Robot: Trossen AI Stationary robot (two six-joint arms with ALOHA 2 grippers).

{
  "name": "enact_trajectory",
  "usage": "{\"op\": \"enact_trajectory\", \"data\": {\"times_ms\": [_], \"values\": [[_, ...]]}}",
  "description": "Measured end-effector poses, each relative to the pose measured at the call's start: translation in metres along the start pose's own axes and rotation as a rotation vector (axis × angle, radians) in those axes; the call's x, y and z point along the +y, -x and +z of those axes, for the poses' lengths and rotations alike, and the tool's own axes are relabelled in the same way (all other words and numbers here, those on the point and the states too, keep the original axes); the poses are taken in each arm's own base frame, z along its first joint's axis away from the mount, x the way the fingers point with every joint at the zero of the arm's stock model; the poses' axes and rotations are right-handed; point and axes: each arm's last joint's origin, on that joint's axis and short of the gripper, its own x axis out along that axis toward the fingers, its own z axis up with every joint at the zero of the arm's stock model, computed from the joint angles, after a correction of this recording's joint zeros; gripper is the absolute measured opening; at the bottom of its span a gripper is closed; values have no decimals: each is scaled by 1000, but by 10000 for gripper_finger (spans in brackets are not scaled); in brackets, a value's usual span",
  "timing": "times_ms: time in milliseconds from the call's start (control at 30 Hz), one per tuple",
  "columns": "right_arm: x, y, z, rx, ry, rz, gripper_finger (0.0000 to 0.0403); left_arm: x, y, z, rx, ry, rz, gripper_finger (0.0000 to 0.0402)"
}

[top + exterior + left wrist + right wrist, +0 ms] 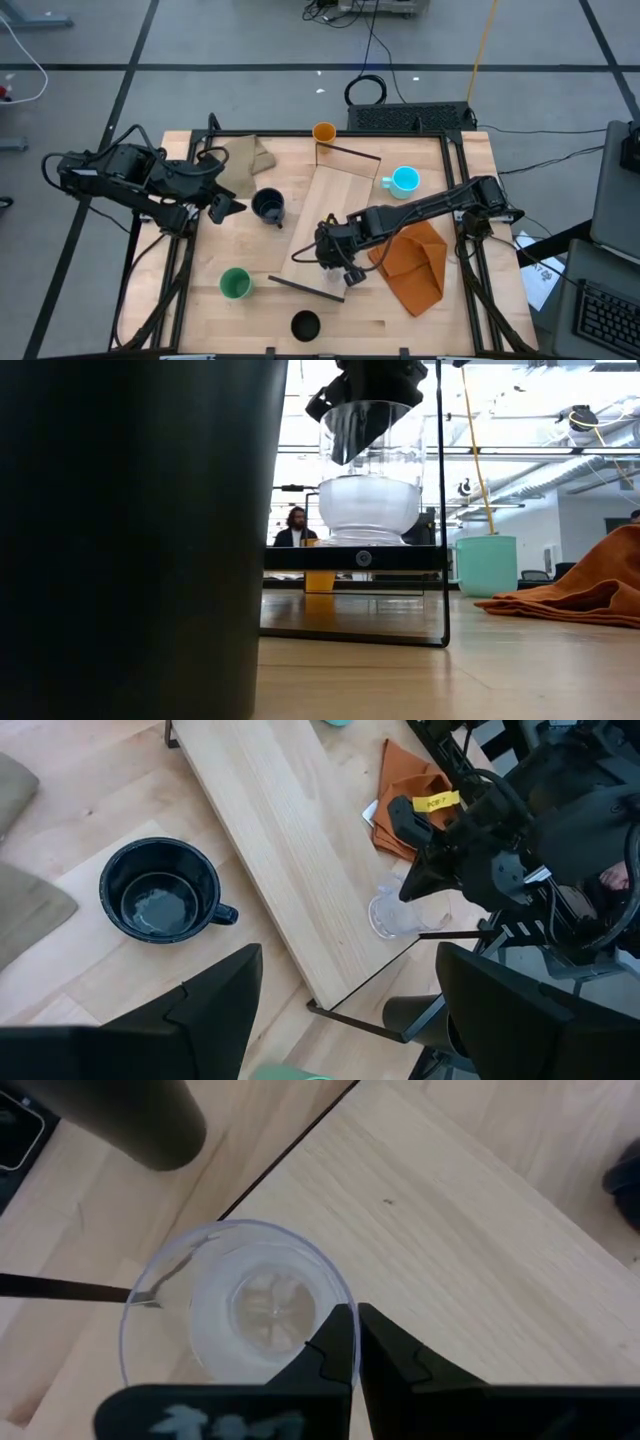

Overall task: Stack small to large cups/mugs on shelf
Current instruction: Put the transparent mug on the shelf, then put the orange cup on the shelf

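The light-wood shelf (330, 215) lies slantwise mid-table. My right gripper (335, 262) is shut on the clear plastic cup (240, 1300), which stands upright at the shelf's near end (355, 558). My left gripper (228, 207) is open and empty at the left, beside the dark navy mug (268, 207), which stands on the table. The orange cup (323, 132) stands at the shelf's far end. The light-blue mug (404, 180) stands right of the shelf. The green cup (235, 284) and the black cup (305, 325) stand near the front edge. My right gripper pinches the clear cup's wall at the rim (345, 1295), one finger inside the cup and one outside. The fingers (350, 420) come from above, pointing down. The cup is upright, and its base (368, 540) seems to rest on the shelf board.
An orange cloth (410, 262) lies right of the shelf under my right arm. A tan cloth (240, 165) lies at the far left. The black cup (140, 540) fills the low view's left. A person (295, 530) sits in the room beyond the table.
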Motion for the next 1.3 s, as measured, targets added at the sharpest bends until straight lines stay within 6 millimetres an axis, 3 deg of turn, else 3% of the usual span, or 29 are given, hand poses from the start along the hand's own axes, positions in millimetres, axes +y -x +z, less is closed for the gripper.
{"op": "enact_trajectory", "data": {"times_ms": [300, 733, 1067, 1300], "values": [[1, 0, 1, -13, -4, 26, 8, 0, 0, 0, 0, -3, 0, 298], [1, 0, 4, -39, -5, 24, 104, 0, 0, 0, 1, -1, 0, 298], [1, 0, 4, -49, -8, 22, 136, 0, 0, 0, 1, -1, -1, 298], [3, 22, 8, -113, 0, 9, 137, 0, 0, 0, 2, -1, 0, 298]]}}
